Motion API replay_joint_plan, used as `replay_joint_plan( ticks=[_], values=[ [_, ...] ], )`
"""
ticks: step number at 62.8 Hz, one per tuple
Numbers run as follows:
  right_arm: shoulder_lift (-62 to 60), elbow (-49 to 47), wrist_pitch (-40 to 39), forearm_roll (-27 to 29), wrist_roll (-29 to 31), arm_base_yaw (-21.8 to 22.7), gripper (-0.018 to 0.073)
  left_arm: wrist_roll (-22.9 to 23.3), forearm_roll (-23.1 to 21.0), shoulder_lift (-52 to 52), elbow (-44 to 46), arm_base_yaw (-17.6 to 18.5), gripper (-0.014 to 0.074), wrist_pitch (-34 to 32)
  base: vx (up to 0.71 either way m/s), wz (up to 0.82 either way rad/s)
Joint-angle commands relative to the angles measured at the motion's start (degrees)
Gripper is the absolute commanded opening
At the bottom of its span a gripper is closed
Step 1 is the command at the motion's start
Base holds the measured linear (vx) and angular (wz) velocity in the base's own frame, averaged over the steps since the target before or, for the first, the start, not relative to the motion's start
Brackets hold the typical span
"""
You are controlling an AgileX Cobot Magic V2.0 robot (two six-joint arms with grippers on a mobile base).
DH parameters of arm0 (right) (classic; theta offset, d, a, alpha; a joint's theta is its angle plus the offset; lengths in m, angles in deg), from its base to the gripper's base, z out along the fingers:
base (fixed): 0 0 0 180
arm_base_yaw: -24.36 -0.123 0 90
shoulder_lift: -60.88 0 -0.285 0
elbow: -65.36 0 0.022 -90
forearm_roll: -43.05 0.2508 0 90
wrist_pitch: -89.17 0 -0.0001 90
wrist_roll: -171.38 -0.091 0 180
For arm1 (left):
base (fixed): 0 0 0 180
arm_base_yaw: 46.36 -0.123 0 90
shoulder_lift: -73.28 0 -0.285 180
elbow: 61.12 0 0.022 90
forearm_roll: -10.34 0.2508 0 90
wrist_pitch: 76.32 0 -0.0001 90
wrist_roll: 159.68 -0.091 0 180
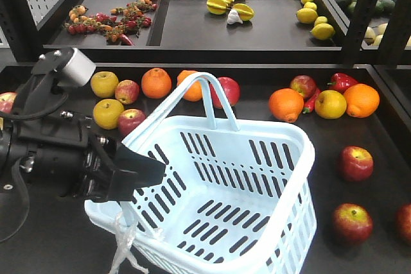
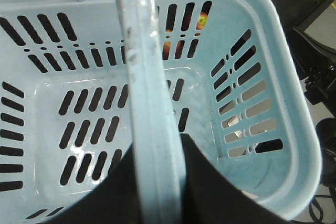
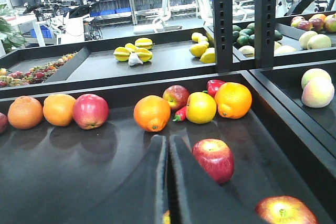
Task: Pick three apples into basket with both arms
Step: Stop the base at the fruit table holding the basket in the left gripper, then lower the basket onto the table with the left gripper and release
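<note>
Dark red round apples (image 1: pixel 355 162) all lie on the black surface (image 1: pixel 324 133); none is in the pale blue slotted plastic basket (image 1: pixel 302 152), which is empty. Left gripper (image 1: pixel 138 171) grasps its hoop handle (image 2: pixel 147 77). Right gripper (image 3: pixel 168 142) is clenched, empty, beside one apple. All three picks remain.

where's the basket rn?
Front view, bottom centre of the lower tray: the basket has its near handle clamped in the left gripper, with apples to its right and oranges behind it.
</note>
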Motion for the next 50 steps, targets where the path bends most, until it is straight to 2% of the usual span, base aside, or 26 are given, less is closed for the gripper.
replay_joint_plan(
  ticks=[1, 37, 41, 50],
  values=[
    [-0.59, 0.73, -4.49, -0.34, 0.69, 0.23, -0.0004, 0.09, -3.34, -1.42, 1.68, 0.25, -0.0006, -3.26, 0.00, 0.00],
    [-0.59, 0.73, -4.49, -0.34, 0.69, 0.23, -0.0004, -0.18, -3.24, -1.42, 1.68, 0.25, -0.0006, -3.33, 0.00, 0.00],
    [-0.59, 0.73, -4.49, -0.34, 0.69, 0.23, -0.0004, -1.77, -3.19, -1.42, 1.68, 0.25, -0.0006, -3.26, 0.00, 0.00],
    [-0.59, 0.73, -4.49, -0.34, 0.69, 0.23, -0.0004, -9.06, -2.99, -1.38, 1.68, 0.25, -0.0006, -3.54, 0.00, 0.00]
  ],
)
